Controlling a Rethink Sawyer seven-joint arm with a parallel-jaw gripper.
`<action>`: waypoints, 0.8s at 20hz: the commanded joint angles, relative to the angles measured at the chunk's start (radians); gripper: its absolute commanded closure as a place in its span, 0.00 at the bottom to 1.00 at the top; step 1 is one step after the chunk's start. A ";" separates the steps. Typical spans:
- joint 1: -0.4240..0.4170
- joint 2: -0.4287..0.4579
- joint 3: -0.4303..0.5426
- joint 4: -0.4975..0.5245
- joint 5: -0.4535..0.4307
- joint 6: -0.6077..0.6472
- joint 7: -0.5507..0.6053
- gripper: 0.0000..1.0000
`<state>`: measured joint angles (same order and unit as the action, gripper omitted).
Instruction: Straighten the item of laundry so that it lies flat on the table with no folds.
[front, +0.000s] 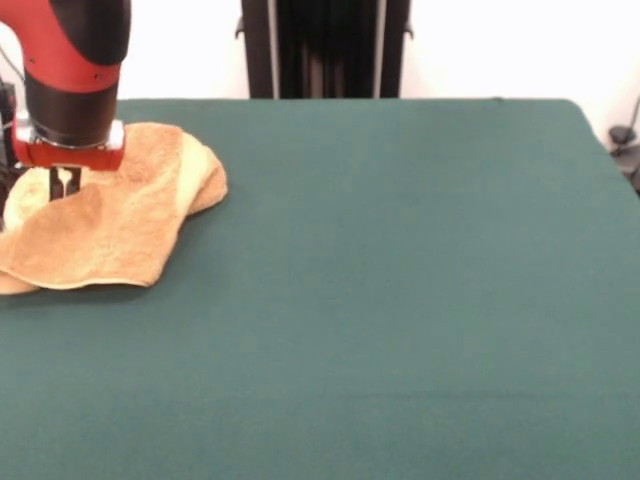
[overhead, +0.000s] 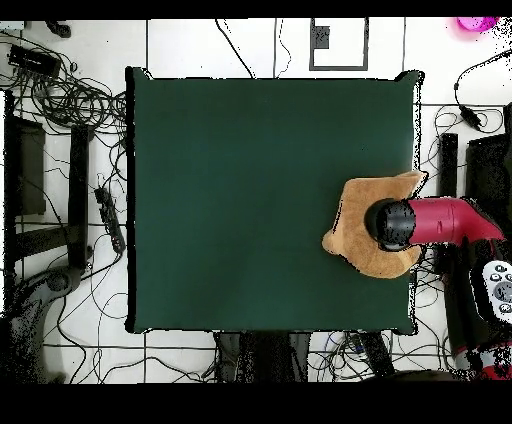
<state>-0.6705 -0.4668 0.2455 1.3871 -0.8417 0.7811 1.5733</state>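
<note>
1. The towel (front: 110, 225) lies bunched at the left edge of the counter (front: 400, 300) in the front view, toward the far corner, with part of it reaching that edge.
2. It is not flat: one flap is doubled over the rest, leaving a curved fold on the side facing the counter's middle.
3. The gripper (front: 65, 183) hangs right over the towel; its fingers look close together at the cloth, but I cannot tell whether they pinch it.
4. Judged soft, light and limp, the terry should drag and drape easily; best taken at the folded flap's free hem or corner.
</note>
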 joint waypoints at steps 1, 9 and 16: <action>0.055 -0.018 0.106 0.120 0.072 -0.011 -0.074 1.00; 0.073 -0.053 0.109 0.085 0.083 0.010 -0.100 1.00; 0.094 -0.079 0.093 0.060 0.100 0.070 -0.115 1.00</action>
<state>-0.6483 -0.5479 0.2453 1.4016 -0.7896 0.7811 1.5733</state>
